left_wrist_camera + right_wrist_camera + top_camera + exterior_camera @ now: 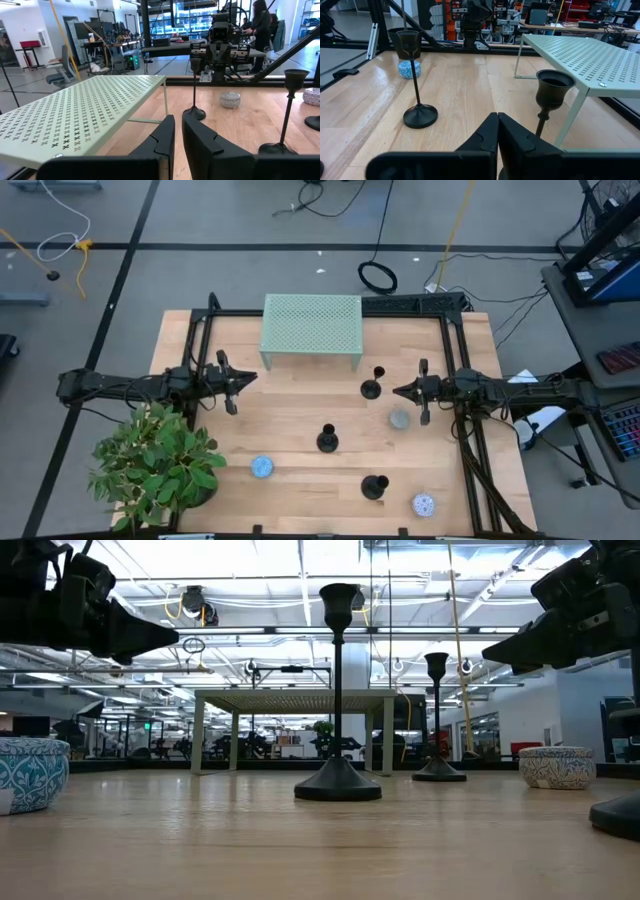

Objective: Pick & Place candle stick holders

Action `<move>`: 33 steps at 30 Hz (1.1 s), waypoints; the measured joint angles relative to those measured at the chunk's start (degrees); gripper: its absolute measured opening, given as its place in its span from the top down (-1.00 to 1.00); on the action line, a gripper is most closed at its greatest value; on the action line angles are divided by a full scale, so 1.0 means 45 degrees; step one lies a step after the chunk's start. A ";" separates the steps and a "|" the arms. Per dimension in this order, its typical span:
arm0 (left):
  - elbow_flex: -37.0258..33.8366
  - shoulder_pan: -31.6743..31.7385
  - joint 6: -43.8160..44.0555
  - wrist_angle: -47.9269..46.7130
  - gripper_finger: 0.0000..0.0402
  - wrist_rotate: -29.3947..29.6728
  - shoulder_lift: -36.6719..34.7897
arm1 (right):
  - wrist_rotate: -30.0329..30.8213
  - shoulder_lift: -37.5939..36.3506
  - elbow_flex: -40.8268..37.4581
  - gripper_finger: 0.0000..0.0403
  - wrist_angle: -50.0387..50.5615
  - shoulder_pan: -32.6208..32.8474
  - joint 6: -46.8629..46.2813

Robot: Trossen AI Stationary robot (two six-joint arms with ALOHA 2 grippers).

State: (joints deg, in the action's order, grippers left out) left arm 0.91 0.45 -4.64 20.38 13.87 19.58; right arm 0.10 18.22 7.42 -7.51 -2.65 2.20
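Three black candle stick holders stand upright on their round bases on the wooden table: one at the far right (371, 387), one in the middle (327, 442), one near the front (375, 486). My left gripper (250, 377) hovers shut and empty above the table's left half, pointing right; it also shows in the left wrist view (178, 125). My right gripper (396, 391) hovers shut and empty just right of the far holder, pointing left. In the right wrist view that holder's cup (554, 90) stands close beside my right gripper (497, 120).
A pale green perforated stand (311, 330) sits at the table's far middle. A potted plant (155, 460) fills the near left corner. Small round tins lie about: blue (262, 468), grey (399, 420), white-blue (423, 504). Black frame rails (470, 470) run along both sides.
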 joint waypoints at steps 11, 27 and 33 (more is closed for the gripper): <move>0.0004 -0.0001 0.0000 0.0000 0.79 0.0000 -0.0002 | -0.0003 0.0002 -0.0001 0.98 0.0002 0.0000 0.0000; 0.0002 -0.0001 0.0000 0.0000 0.79 0.0000 0.0003 | -0.0012 0.0004 0.0000 0.98 0.0000 0.0002 -0.0010; -0.0001 -0.0001 0.0000 0.0000 0.79 0.0000 0.0000 | -0.0034 0.0004 0.0000 0.98 -0.0638 0.0004 -0.0480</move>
State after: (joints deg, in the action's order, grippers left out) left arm 0.91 0.45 -4.64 20.38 13.87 19.58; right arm -0.06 18.24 7.42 -10.38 -2.63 0.04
